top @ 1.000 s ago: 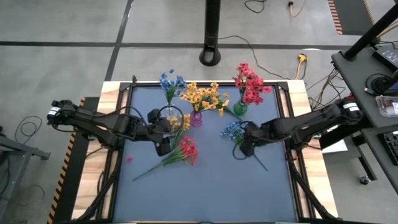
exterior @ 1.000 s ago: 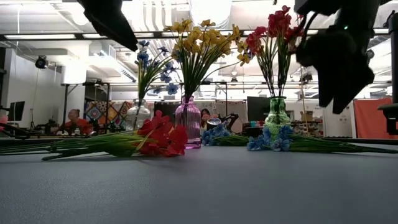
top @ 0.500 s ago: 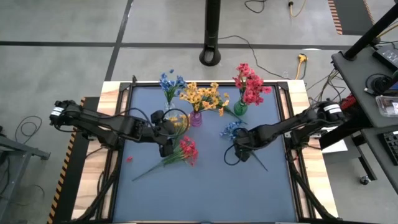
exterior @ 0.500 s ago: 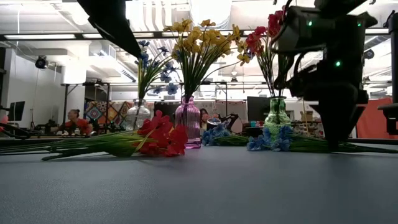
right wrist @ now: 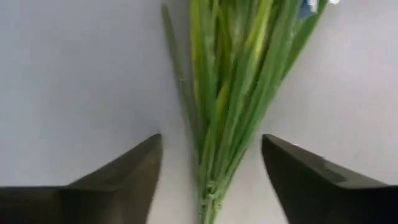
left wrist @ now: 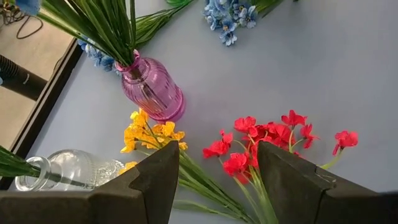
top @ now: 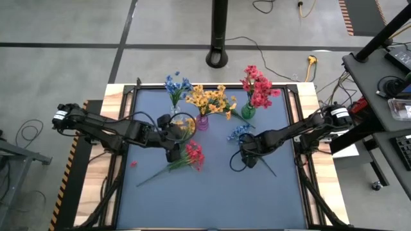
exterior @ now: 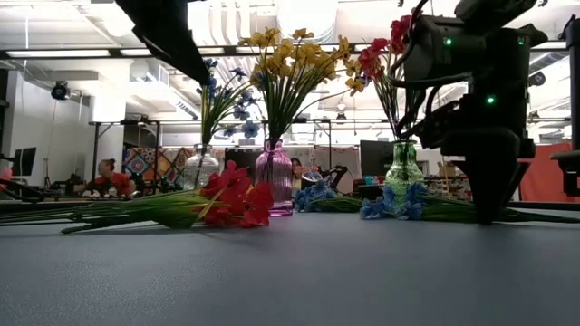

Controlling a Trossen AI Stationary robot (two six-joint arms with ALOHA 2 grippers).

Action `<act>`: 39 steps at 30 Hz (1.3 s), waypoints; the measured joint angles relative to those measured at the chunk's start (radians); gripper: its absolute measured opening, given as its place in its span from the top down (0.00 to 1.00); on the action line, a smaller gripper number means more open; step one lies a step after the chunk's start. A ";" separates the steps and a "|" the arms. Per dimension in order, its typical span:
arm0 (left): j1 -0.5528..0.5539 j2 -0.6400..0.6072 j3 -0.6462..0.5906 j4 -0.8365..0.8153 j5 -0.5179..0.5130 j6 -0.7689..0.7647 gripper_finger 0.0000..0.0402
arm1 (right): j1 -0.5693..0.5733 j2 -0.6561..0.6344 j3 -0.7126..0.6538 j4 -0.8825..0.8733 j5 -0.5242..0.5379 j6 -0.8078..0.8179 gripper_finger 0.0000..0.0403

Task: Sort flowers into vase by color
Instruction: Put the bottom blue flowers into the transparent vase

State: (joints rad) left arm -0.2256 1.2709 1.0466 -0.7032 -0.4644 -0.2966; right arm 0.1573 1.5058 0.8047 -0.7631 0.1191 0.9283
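We take the purple vase (top: 202, 122) as our landmark, mid-back of the blue table (top: 212, 199).

Nearest us, front-left of the purple vase, a red sprig (top: 192, 154) lies flat on the table, stems trailing off to the front-left. The left gripper (top: 172, 138) sits just left of the vase, over that sprig's blossom end and a small yellow sprig (left wrist: 149, 134) lying beside the vase. Its fingers (left wrist: 158, 177) stand apart w/ nothing between them; in the wrist view we see red blossoms and green stems past the tips, not gripped.

To the right of the purple vase, a blue sprig (top: 239, 133) lies on the table, stem pointing front-right. The right gripper (top: 249, 158) is down at table level front-right of the vase, straddling that sprig's green stems (right wrist: 227, 93). Its fingers (right wrist: 127, 171) are apart, one each side of the stems, not touching them as far as we can tell.

Farther back: the purple vase itself holds yellow-orange flowers (top: 209, 99). Just left of it stands a clear vase (exterior: 201, 166) w/ blue flowers (top: 174, 85). Just right of it stands a green vase (top: 248, 112) w/ red flowers (top: 257, 86).

Beyond the table, in the low view, a person in red (exterior: 107, 177) sits far off, left of the vase.
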 joint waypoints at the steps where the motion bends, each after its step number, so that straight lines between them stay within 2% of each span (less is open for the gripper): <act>1: 0.000 0.000 0.000 0.010 0.000 0.000 0.50 | 0.000 0.000 0.000 0.001 0.000 0.000 0.45; 7: -0.025 0.000 -0.055 0.134 0.001 -0.013 0.50 | 0.001 0.001 0.000 -0.008 0.012 -0.009 0.79; 11: -0.066 0.003 -0.112 0.190 0.003 -0.015 0.50 | 0.006 -0.020 0.002 -0.017 0.012 -0.046 0.95; 17: -0.090 0.007 -0.130 0.255 0.003 0.032 0.50 | 0.011 -0.146 0.002 -0.063 0.000 -0.070 0.94; 21: -0.090 0.007 -0.130 0.352 0.003 0.118 0.50 | 0.041 -0.284 0.002 -0.055 -0.021 -0.086 0.95; 25: -0.095 0.007 -0.130 0.375 0.003 0.123 0.50 | 0.101 -0.438 0.002 0.011 -0.012 -0.120 0.95; 28: -0.106 0.007 -0.135 0.396 0.002 0.111 0.50 | 0.163 -0.538 -0.004 0.142 0.036 -0.176 0.95; 32: -0.120 0.012 -0.138 0.533 0.003 0.158 0.50 | 0.236 -0.604 -0.018 0.395 0.175 -0.367 0.95; 34: -0.126 0.020 -0.138 0.621 0.004 0.213 0.50 | 0.262 -0.605 -0.024 0.527 0.219 -0.495 0.95; 39: -0.127 0.071 -0.137 0.833 0.004 0.339 0.50 | 0.279 -0.540 -0.026 0.826 0.222 -0.743 0.96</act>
State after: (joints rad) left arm -0.3531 1.3415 0.9092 0.1296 -0.4606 0.0423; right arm 0.4358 0.9661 0.7784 0.0631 0.3412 0.1854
